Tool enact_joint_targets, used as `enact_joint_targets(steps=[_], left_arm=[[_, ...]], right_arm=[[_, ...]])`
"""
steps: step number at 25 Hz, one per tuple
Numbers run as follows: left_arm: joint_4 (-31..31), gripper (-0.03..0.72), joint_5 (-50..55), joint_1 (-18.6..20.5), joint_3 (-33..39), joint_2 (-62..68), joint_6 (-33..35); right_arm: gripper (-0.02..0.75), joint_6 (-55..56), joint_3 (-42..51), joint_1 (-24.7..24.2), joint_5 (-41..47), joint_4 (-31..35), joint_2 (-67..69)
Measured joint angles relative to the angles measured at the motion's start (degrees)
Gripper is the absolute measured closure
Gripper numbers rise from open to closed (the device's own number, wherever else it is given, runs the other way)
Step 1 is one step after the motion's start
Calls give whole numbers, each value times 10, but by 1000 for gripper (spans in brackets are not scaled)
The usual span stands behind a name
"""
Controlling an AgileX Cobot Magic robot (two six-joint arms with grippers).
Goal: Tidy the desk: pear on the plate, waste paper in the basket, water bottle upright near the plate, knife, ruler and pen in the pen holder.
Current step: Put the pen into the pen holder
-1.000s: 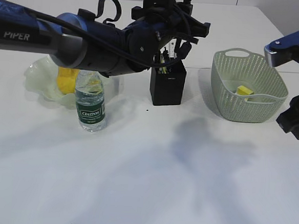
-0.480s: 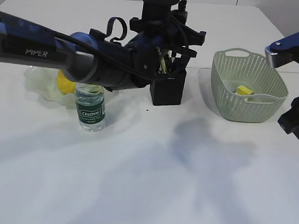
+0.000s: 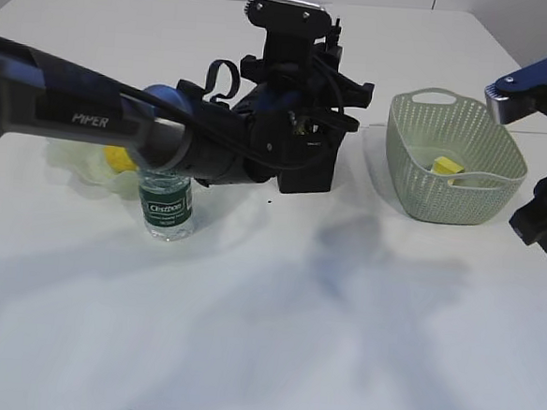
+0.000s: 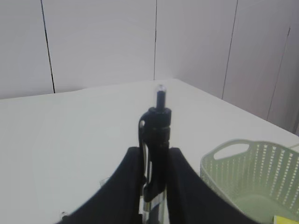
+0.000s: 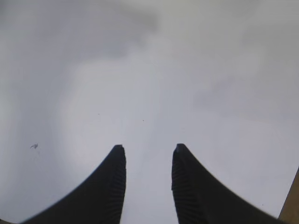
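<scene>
White table [image 3: 274,336] under soft grey shadows, pale wall panels behind. In the exterior view, left arm stretched across from the left edge, its wrist and left claw [image 3: 302,132] massed over the black pen holder [image 3: 312,165], hiding most of the holder and whatever stands in it; claw tips lost among cables and dark housing, so grip not readable here. Water bottle [image 3: 165,207] upright near the arm, cap and neck covered by the forearm, green label showing. Just behind it, only a sliver of the pale plate [image 3: 75,158] and a yellow patch of the pear [image 3: 119,159], the rest blocked by the arm. Green basket [image 3: 455,166] at right, well apart from the holder, a yellow scrap of waste paper [image 3: 447,167] inside. Right arm cut off by the right border, right claw only partly visible in this view. In the left wrist view, left claw [image 4: 155,161] closed on a dark pen [image 4: 158,135] standing upright between the two fingers [image 4: 128,186], knob end up, lower end cut off by the bottom edge; basket rim [image 4: 233,149] at lower right, blurred. In the right wrist view, right claw [image 5: 147,154] spread apart with nothing between the ribbed fingers [image 5: 114,182], bare table [image 5: 140,70] below, a faint speck at left too small to identify.
</scene>
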Motion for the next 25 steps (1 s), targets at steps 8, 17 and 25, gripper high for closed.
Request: enact_joint_targets(steps=[8, 17, 25], left_arm=[[5, 605, 0, 0, 0, 14, 0], [6, 571, -1, 0, -1, 25, 0], [1, 425, 0, 3, -1, 30, -1]], right_arm=[[485, 0, 0, 0, 0, 0, 0], [485, 0, 0, 0, 0, 0, 0], [485, 0, 0, 0, 0, 0, 0]])
